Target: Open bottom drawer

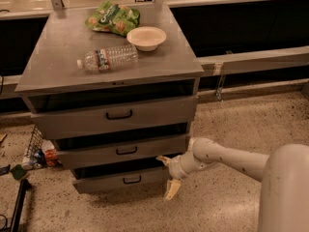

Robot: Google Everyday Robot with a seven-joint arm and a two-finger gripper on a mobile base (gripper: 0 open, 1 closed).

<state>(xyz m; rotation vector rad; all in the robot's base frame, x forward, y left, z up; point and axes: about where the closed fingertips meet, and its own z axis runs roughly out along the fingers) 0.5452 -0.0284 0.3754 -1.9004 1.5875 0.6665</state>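
From the camera's view, the grey desk [58, 66] takes up the middle of the room, with three drawers in its front. The bottom drawer [104, 182] is the lowest of them, just above the speckled floor [231, 129], with a shallow front and a small black pull handle [131, 180] at its middle. A dark gap shows above its front.

The claw [166, 174] sits at the desk's lower right corner, by the right end of that drawer front. It is spread wide: one pale finger is up by the drawer's top corner and the other hangs down over the floor. It holds nothing and is well off the handle. The white arm [227, 156] reaches in from the desk's right.

On the desk top lie a plastic water bottle [107, 58] on its side, a white bowl [146, 36] and a green snack bag [112, 17]. Small clutter [41, 153] sits on the floor at the desk's left side.
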